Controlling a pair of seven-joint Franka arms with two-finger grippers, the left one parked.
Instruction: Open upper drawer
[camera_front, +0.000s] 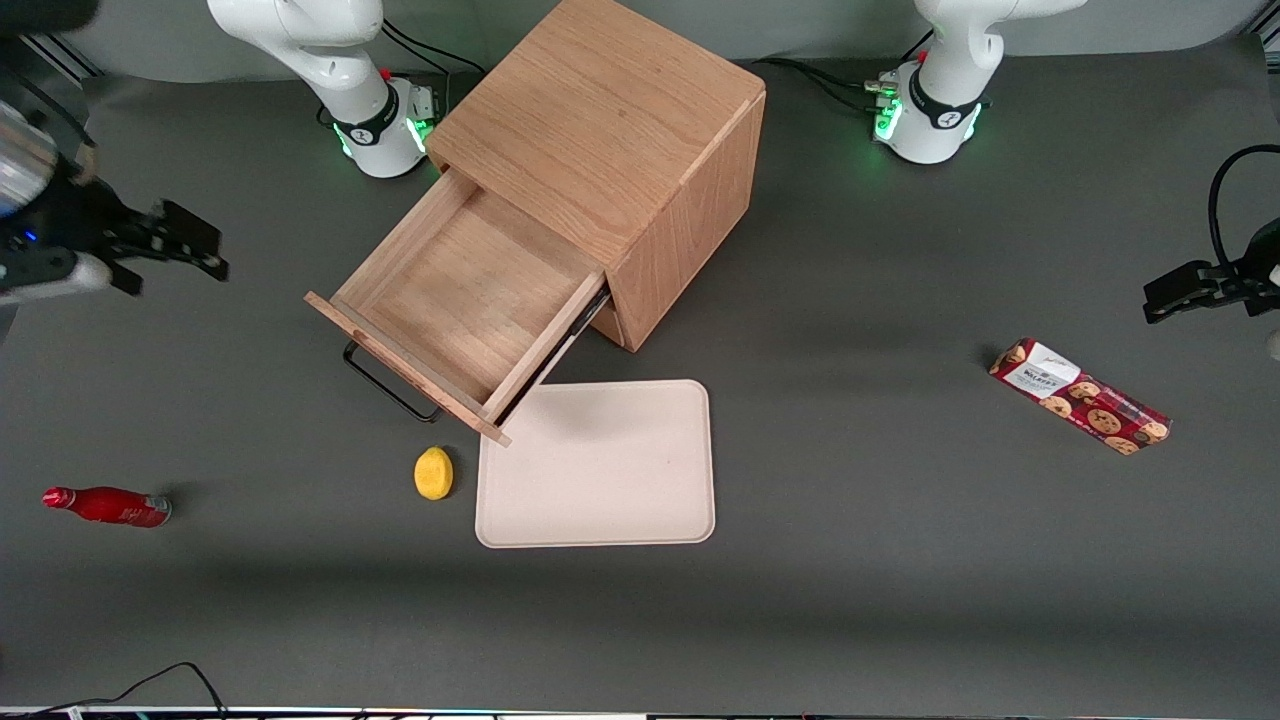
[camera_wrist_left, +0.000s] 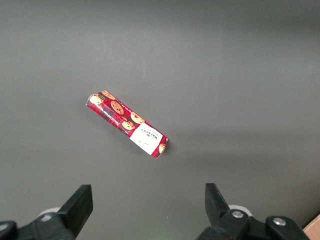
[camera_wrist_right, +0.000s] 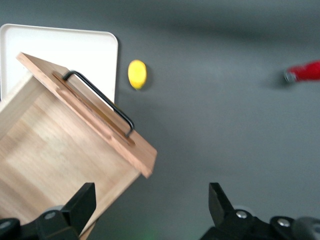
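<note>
Task looks finished: oak-wood upper drawer (camera_front: 455, 300) stands pulled out, black two-finger gripper (camera_front: 195, 243), fingers apart, hangs well clear, so only retreat remains.

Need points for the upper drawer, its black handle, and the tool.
upper drawer (camera_front: 470, 290): front view, on the bare wooden floor of the pulled-out box.
black handle (camera_wrist_right: 100, 97): right wrist view, mid-bar.
tool (camera_wrist_right: 150, 210): right wrist view, midway between its open fingertips, above the table beside the drawer front.

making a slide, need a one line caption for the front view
Upper drawer pulled out of the wooden cabinet, open gripper off to its side, a lemon beside a tray.
</note>
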